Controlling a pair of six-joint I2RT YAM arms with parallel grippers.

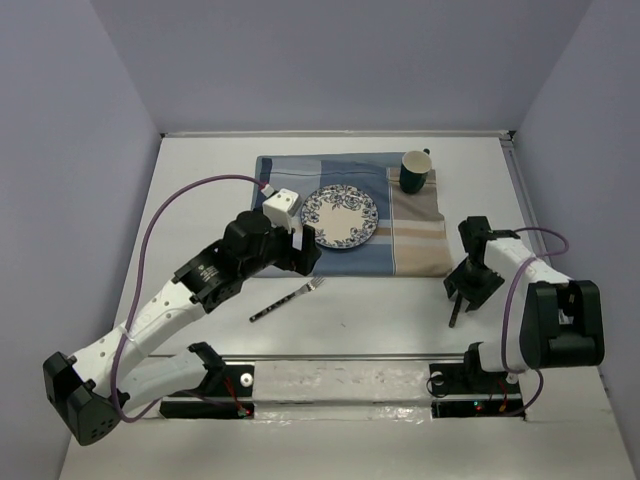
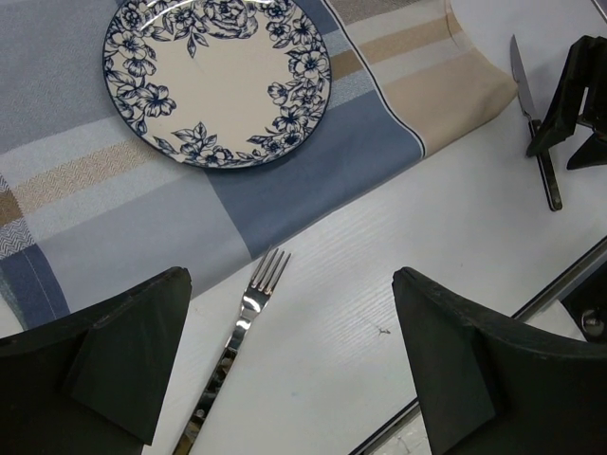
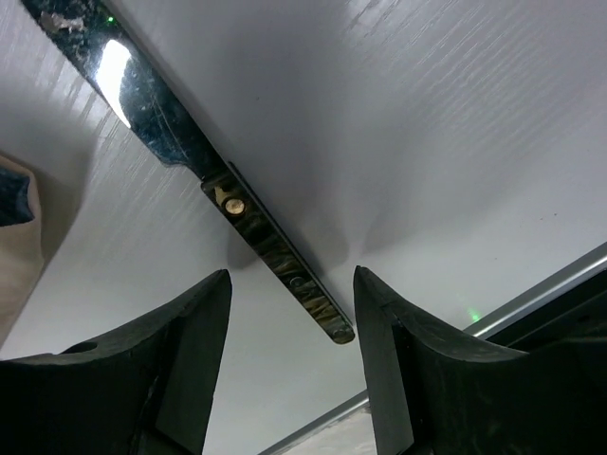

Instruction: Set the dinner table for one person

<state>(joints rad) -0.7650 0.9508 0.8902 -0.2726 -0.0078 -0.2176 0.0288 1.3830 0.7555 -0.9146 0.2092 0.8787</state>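
Table (image 1: 380,325): white, spans the view beneath both arms. Cloth (image 1: 300,180) lies centre, toward the far edge; plate (image 1: 340,218) sits mid-cloth, mug (image 1: 415,170) at the cloth's far right corner. Fork (image 1: 290,300) on the table just off the cloth's near edge, tines toward it. Left gripper (image 2: 294,379) hovers over the fork, fingers wide, empty. Knife (image 3: 237,209) right of the cloth; right gripper (image 3: 289,370) fingers apart either side of its handle

Lighting is bright, even and diffuse from overhead. Shadows on the table (image 1: 380,320) are soft. Glare marks the knife (image 3: 175,137) and fork (image 2: 248,305). Wrist-view foregrounds are slightly blurred.
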